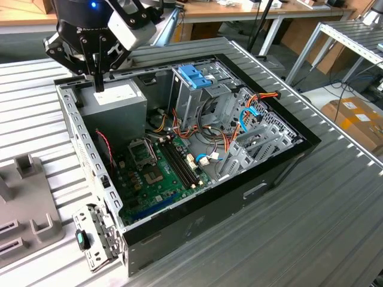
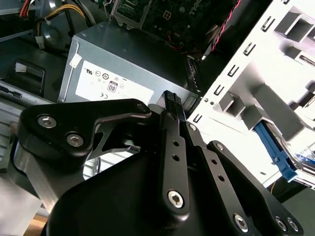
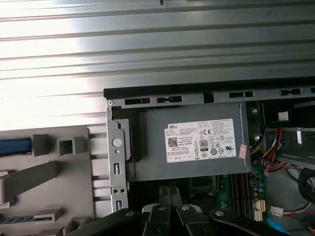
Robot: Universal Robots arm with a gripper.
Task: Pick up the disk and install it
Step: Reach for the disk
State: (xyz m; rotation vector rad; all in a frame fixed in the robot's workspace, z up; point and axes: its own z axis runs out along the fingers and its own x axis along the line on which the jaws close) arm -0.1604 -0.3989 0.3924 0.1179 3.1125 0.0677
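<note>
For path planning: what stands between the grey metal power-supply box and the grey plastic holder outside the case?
In the first wrist view, the case's silver slotted metal wall separates the grey power-supply box from the grey plastic holder.

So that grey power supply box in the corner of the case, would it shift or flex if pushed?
Probably neither. The power supply box looks like sheet metal, so likely stiff. It sits in a corner of the case, against its walls, so it should hardly slide. Likely heavy for its size, and its smooth top gives the gripper little purchase.
</note>
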